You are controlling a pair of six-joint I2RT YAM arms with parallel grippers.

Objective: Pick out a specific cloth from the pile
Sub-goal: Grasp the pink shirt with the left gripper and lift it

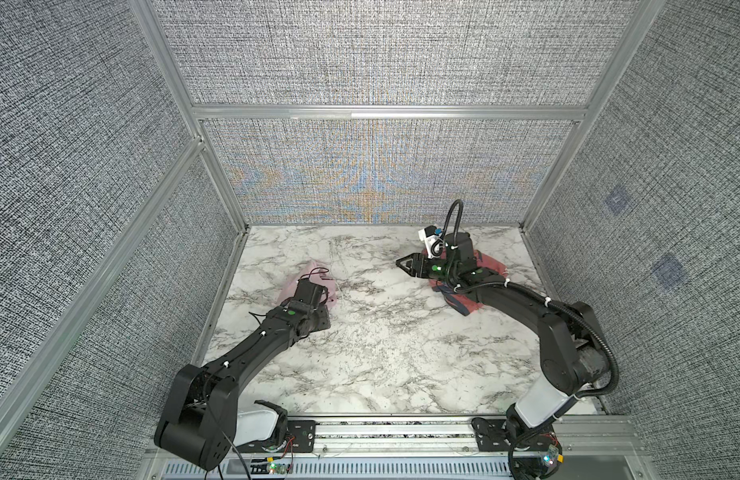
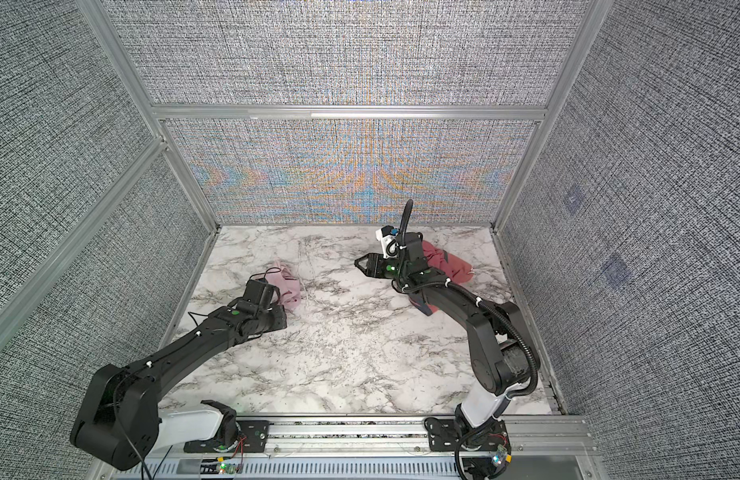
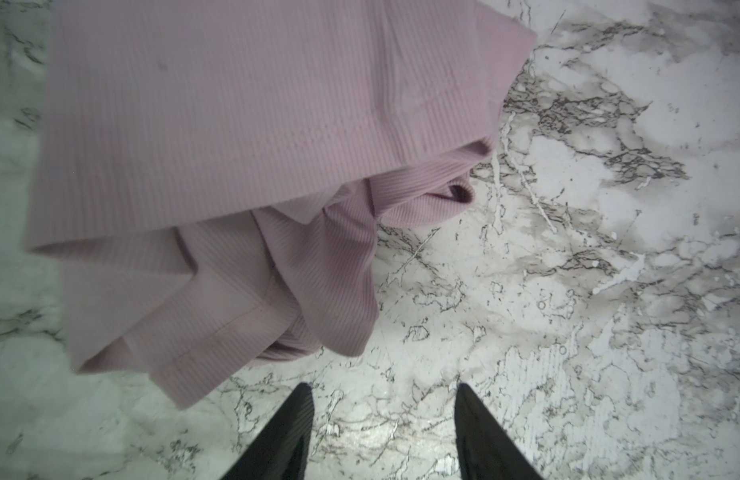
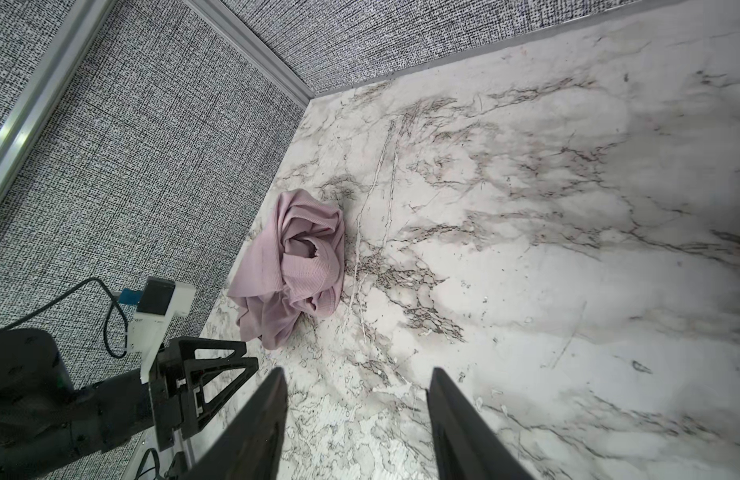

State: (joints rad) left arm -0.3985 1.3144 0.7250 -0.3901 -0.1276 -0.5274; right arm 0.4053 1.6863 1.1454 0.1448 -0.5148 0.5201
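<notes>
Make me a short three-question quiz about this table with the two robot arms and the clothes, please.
1. True or false: the pale pink cloth lies on top of the coral-red garment.
2. Which hand is nearer the pink cloth? A) left hand B) right hand
3. Fill in: neither hand holds anything; both have their jaws ____.

Key: 1 false, they lie apart on the marble table. 2 A. 3 open.
</notes>
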